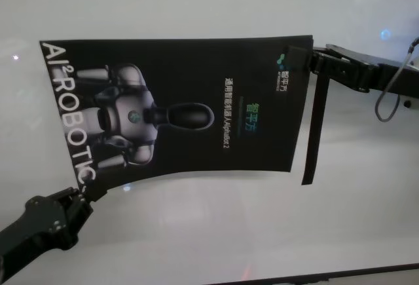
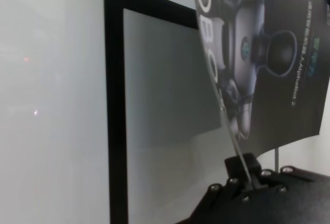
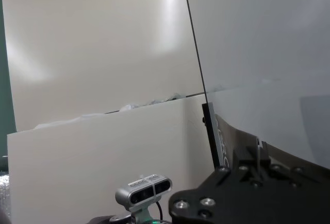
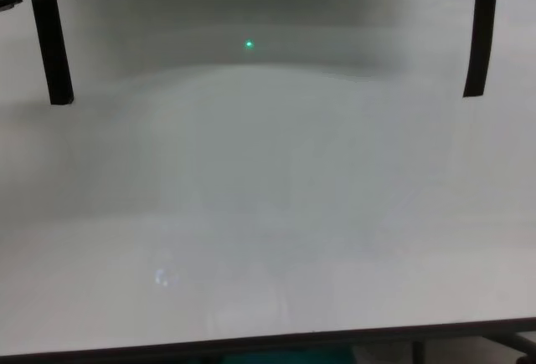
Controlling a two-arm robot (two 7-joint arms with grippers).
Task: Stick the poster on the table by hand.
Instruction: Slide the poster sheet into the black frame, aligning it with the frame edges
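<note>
Two grippers hold the poster [image 1: 190, 111] above the bench [image 1: 216, 232]: left gripper [image 1: 84, 196] and right gripper [image 1: 308, 59], jaws clamped on opposite corners.

head: high, downward | chest: low, downward | both: table [image 1: 209, 232]

The poster [image 1: 190, 108] is a large black glossy sheet printed with a grey-white robot, big white lettering reading "AI² ROBOTIC" along one edge, and smaller lines including "AlphaBot 2". It hangs spread above the tabletop [image 1: 229, 232] (its lower edge bows slightly), gripped at two opposite corners. The tabletop is wide, plain white and faintly glossy, with a thin dark front edge.
</note>
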